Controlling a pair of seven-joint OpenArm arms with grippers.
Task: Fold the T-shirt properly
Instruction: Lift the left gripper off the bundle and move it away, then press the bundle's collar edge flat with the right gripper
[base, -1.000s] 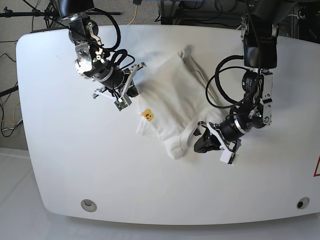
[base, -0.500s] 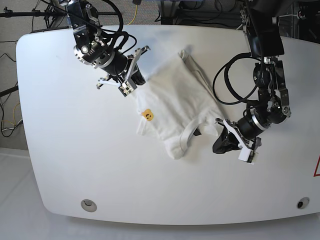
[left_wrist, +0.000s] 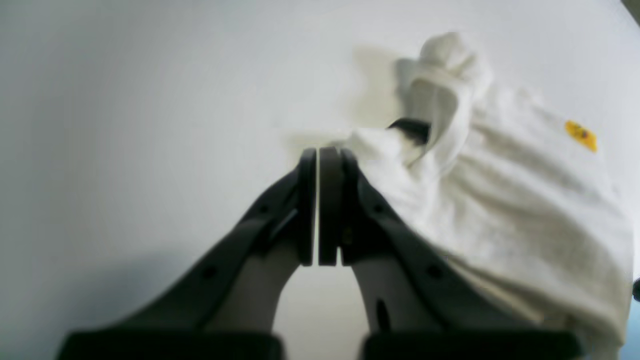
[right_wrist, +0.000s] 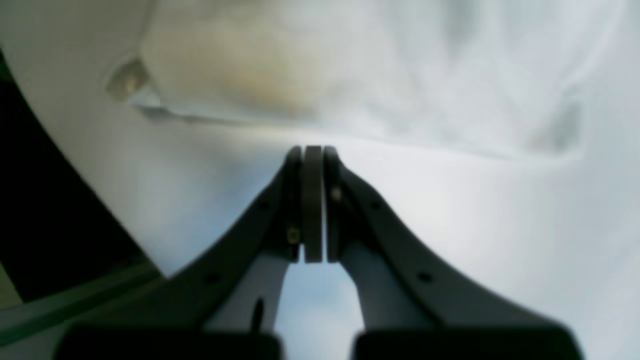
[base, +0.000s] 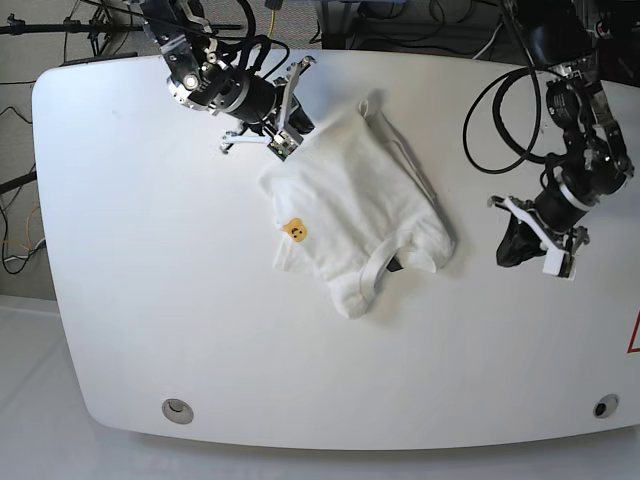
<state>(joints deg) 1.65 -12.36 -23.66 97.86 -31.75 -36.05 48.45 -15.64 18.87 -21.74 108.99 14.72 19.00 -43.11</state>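
The T-shirt (base: 350, 205) lies folded in a compact white bundle in the middle of the table, with a small yellow patch (base: 294, 231) on top; its printed words are hidden. My right gripper (base: 292, 130) is shut and empty, just above the bundle's far-left edge. In the right wrist view the right gripper (right_wrist: 312, 150) is closed, with blurred white cloth (right_wrist: 350, 65) beyond it. My left gripper (base: 510, 250) is shut and empty, apart from the shirt, which is on its left. In the left wrist view the left gripper (left_wrist: 318, 150) is closed and the shirt (left_wrist: 500, 200) lies to its right.
The white table (base: 150, 300) has a round hole near the front left (base: 178, 410) and another near the front right (base: 605, 405). Cables (base: 500, 120) hang from the arm on the right. Grey floor shows past the table edge (right_wrist: 60, 210).
My left gripper has drawn away to the right, off the shirt's right corner. My right gripper has moved toward the far side along the shirt's left edge. The shirt stays folded.
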